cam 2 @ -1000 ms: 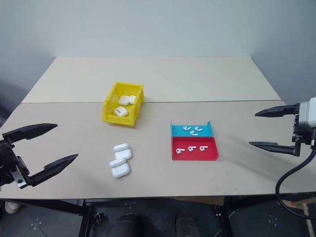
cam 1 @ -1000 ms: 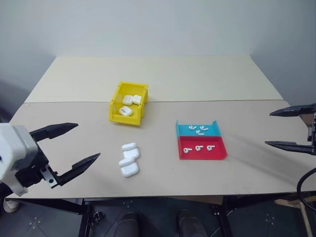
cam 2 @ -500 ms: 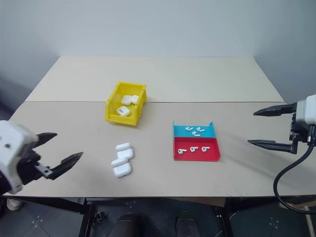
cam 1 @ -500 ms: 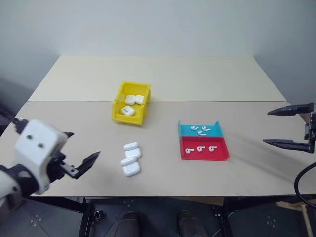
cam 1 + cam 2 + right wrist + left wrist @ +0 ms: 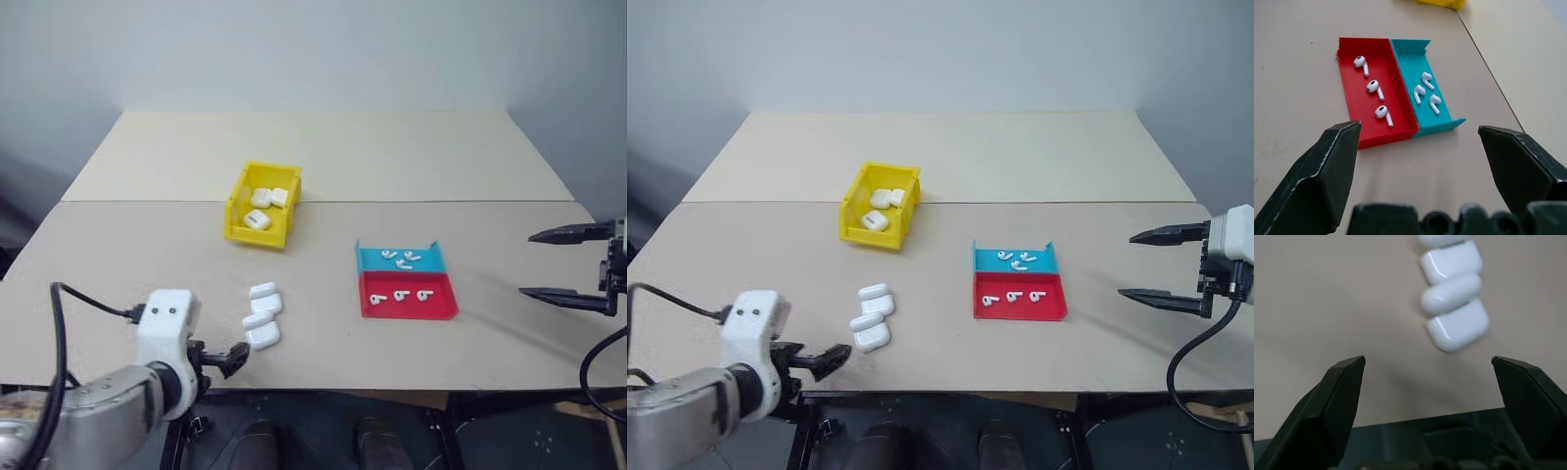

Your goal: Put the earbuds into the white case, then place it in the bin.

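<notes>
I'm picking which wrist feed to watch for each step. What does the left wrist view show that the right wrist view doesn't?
Left wrist view: the white cases in a row on the table, ahead of the open left pincer.

Right wrist view: the blue-and-red tray with three earbuds in each half, a corner of the yellow bin, and the open right pincer.

Both: the beige table.

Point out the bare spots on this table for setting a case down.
Bare: the far board behind the yellow bin; the strip between the loose white cases and the blue-and-red tray; the table's left side. Crowded: the loose cases' cluster and the tray full of earbuds.
</notes>
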Robot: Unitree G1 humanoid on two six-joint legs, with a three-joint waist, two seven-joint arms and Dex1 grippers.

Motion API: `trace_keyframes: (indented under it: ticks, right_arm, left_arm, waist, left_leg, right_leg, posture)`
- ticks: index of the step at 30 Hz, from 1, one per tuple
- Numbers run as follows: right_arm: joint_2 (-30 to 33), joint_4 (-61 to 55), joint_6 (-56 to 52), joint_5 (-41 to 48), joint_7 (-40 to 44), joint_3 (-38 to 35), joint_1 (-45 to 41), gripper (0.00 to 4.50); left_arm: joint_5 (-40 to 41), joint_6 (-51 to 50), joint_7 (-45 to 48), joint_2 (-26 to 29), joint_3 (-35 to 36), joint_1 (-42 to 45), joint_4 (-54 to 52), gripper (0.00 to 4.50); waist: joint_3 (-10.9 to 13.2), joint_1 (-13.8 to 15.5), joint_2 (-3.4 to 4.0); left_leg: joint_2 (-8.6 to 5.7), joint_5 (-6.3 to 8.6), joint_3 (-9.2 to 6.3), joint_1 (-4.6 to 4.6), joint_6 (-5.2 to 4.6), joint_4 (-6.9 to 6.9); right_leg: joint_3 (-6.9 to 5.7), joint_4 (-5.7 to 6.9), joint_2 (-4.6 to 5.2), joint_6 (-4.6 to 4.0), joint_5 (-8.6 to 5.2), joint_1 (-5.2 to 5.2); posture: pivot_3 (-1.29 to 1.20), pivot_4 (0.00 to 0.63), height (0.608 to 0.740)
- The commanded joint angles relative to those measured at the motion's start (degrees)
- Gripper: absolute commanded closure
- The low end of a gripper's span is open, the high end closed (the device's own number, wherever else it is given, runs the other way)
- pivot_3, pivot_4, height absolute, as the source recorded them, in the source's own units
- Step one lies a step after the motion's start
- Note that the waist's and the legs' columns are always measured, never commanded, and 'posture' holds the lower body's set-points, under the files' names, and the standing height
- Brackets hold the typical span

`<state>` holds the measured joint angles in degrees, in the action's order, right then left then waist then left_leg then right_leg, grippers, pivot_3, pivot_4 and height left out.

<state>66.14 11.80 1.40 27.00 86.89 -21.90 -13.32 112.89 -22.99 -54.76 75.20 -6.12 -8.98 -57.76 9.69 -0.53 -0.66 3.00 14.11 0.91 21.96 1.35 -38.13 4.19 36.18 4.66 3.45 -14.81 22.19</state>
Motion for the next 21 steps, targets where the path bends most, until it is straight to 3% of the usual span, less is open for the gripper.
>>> trace_keyframes:
  ticks: [1,4,7,10,16,21]
  right_arm:
    - [1.4,-1.3,-0.6,0.7,0.0,-1.3,-1.4,0.07]
    - [2.1,-1.2,-1.1,0.7,0.4,-1.6,-1.5,0.07]
    - [2.7,-1.7,-1.6,0.9,0.6,-2.5,-0.9,0.07]
    - [2.9,-2.4,-2.1,1.1,0.4,-3.9,0.4,0.07]
    - [2.1,-4.2,-2.4,1.1,-0.4,-5.8,3.4,0.07]
    - [1.9,-4.9,-2.8,1.2,-1.3,-6.4,4.3,0.07]
  left_arm:
    - [0.1,-0.3,-14.1,-9.3,-12.6,12.6,-2.2,0.0]
    - [0.1,1.6,-24.9,-18.3,-22.0,22.4,-1.0,0.0]
    - [0.1,2.8,-33.0,-23.1,-27.3,27.6,1.2,0.0]
    - [0.1,5.5,-37.5,-24.1,-29.4,29.5,1.6,0.0]
    - [0.1,7.3,-37.7,-23.6,-31.7,33.1,4.7,0.0]
    - [0.1,7.4,-37.7,-26.6,-30.6,34.8,9.8,0.0]
  waist:
    - [0.0,0.5,-0.03]
    - [0.0,1.3,-0.07]
    - [0.0,1.6,-0.14]
    - [0.0,1.6,-0.14]
    - [0.0,1.5,-0.12]
    - [0.0,1.6,-0.14]
  left_leg:
    - [-0.02,-0.03,-0.04,-0.02,0.04,-0.02]
    - [-0.05,-0.07,-0.09,0.01,0.12,-0.1]
    - [-0.1,-0.11,-0.11,0.07,0.18,-0.14]
    - [-0.13,-0.13,-0.12,0.06,0.2,-0.14]
    - [-0.14,-0.16,-0.11,-0.02,0.25,-0.18]
    - [-0.15,-0.16,-0.12,0.01,0.25,-0.18]
  right_leg:
    - [-0.01,-0.02,0.01,0.04,0.03,-0.06]
    - [0.0,-0.04,0.03,0.1,0.12,-0.11]
    - [-0.02,-0.11,0.08,0.15,0.16,-0.13]
    - [-0.01,-0.14,0.09,0.16,0.16,-0.14]
    - [-0.02,-0.11,0.09,0.17,0.17,-0.21]
    - [-0.02,-0.14,0.09,0.18,0.17,-0.21]
  posture:
    - [0.0,0.15,0.74]
    - [0.0,0.15,0.74]
    - [0.0,0.15,0.74]
    - [0.0,0.15,0.74]
    - [0.0,0.15,0.74]
    - [0.0,0.15,0.74]
